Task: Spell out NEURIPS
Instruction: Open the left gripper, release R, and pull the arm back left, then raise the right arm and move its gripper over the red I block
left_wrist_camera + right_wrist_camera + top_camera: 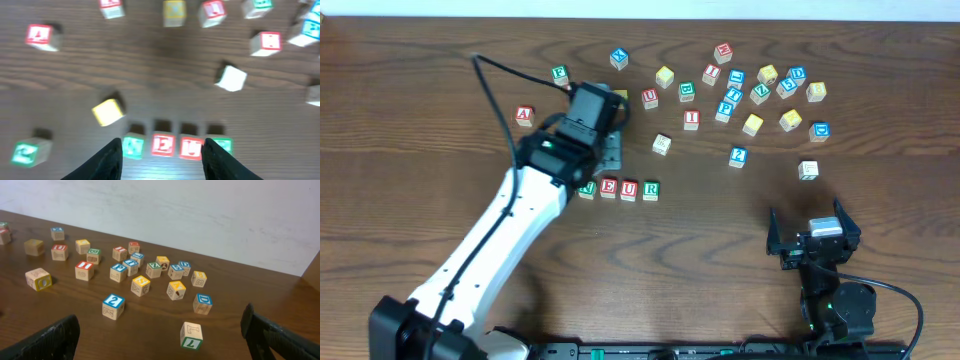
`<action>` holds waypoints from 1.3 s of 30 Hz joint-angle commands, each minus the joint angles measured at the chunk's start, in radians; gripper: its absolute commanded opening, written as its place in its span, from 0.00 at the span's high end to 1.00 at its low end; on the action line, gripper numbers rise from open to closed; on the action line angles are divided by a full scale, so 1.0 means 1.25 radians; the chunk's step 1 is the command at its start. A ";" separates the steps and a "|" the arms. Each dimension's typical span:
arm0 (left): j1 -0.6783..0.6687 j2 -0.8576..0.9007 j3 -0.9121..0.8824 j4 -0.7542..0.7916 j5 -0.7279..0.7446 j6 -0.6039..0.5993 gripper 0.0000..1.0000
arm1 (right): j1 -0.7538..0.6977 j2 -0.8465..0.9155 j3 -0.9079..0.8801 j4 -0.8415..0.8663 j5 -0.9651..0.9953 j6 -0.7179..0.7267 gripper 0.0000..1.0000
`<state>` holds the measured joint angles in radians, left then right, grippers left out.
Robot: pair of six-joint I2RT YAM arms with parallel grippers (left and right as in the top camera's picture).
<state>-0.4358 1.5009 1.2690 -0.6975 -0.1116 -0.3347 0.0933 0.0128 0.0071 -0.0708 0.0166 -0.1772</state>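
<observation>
Wooden letter blocks: counted 4 lined up on the brown surface, reading N, E, U, R from left to right, side by side. Judged 4 of 7 letters done.

Step in hand, by judgement: fetch the next letter. Located the red-framed I block up and to the right of the row, near a plain-faced block but apart from its neighbours. Confirmed the red I in the right wrist view as well.

Noted left fingers spread apart with nothing between them, poised near the row. Noted right fingers spread wide too, empty, well apart from every block.

To do it well:
- Rise clear of the row before traversing, to avoid nudging R or the plain-faced block.
- Descend straight over the I block, 1 finger on each of 2 opposite side faces, letter face kept up.
- Close gently and check for tilt before lifting.
- Set down just beside R, on the same line; release only once seated flat.
- Leave room to the right for 2 more blocks.
</observation>
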 commanded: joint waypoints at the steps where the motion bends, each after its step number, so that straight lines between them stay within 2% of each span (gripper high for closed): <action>1: 0.049 -0.054 0.025 -0.017 -0.013 0.040 0.50 | -0.007 -0.003 -0.001 -0.003 -0.001 -0.005 0.01; 5: 0.091 -0.108 0.025 -0.041 -0.006 0.128 0.49 | -0.007 -0.003 -0.001 -0.003 -0.001 -0.005 0.01; 8: 0.097 -0.132 0.025 -0.056 -0.004 0.189 0.44 | -0.007 -0.003 -0.001 -0.003 -0.001 -0.005 0.01; 11: 0.097 -0.143 0.025 -0.070 0.003 0.236 0.43 | -0.007 -0.003 -0.001 -0.003 -0.001 -0.005 0.01; 15: 0.097 -0.145 0.025 -0.081 0.077 0.302 0.43 | -0.007 -0.003 -0.001 -0.003 -0.001 -0.005 0.01; 26: 0.128 -0.144 0.025 -0.085 0.096 0.349 0.43 | -0.007 -0.003 -0.001 0.004 -0.016 0.011 0.01; 32: 0.217 -0.144 0.025 -0.078 0.224 0.379 0.43 | -0.007 -0.003 0.002 0.026 -0.085 0.145 0.01; 36: 0.273 -0.144 0.025 -0.073 0.291 0.382 0.40 | -0.007 0.020 0.034 0.012 -0.091 0.132 0.01; 39: 0.292 -0.144 0.025 -0.072 0.314 0.385 0.38 | -0.007 0.091 0.106 -0.010 -0.090 0.104 0.01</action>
<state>-0.0898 1.3266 1.2694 -0.7879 0.1970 0.1265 0.0933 0.0593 0.0422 -0.0750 -0.0784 -0.0460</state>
